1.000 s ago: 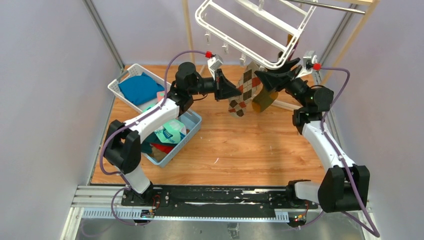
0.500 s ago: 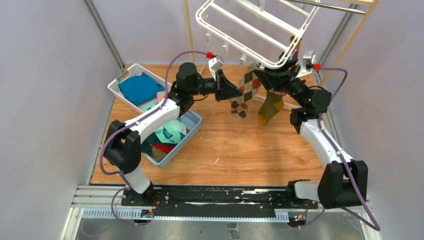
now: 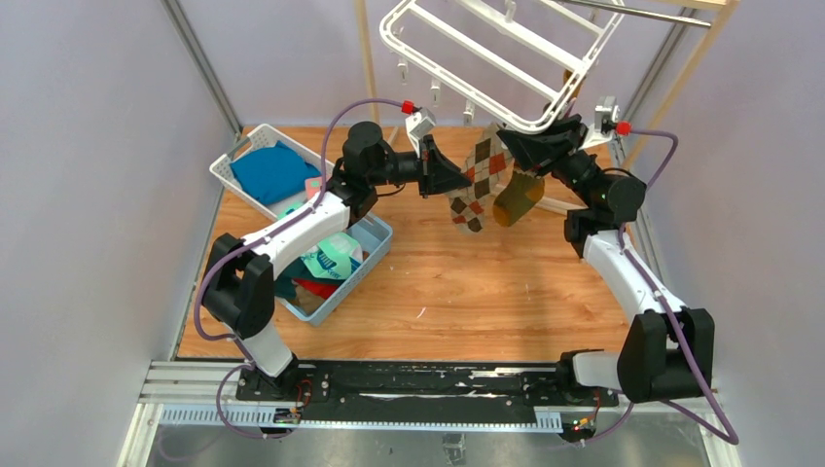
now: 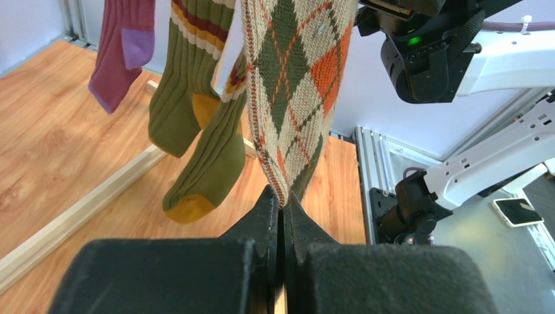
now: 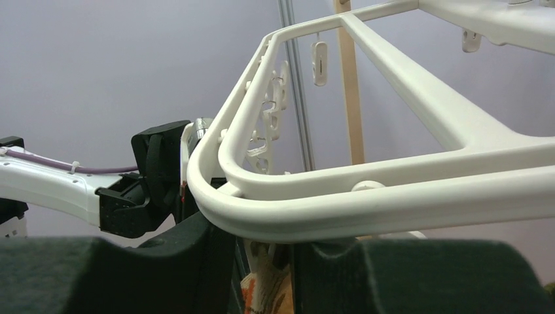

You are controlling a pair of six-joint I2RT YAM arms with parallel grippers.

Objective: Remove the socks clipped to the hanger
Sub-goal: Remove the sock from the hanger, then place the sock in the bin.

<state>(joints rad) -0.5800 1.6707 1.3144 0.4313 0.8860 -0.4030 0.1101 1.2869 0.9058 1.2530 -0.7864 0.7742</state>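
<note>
Hanger [image 5: 366, 209] – corner rim crosses just above right gripper [image 5: 265, 256]. Jaws narrow, top of argyle sock [image 4: 294, 78] between them; pinch cannot tell. Left gripper [image 4: 281, 209] clamped on that sock's lower edge, below. Olive striped sock [image 4: 183, 98] beside, clipped. Best: right squeezes clip only, not rim — left draws straight down.

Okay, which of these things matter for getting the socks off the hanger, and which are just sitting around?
Job: hanger; argyle sock, pinched by left gripper; olive socks; maroon sock.
Lying about: white basket holding blue cloth; blue bin with clothes; wooden rack pole.
</note>
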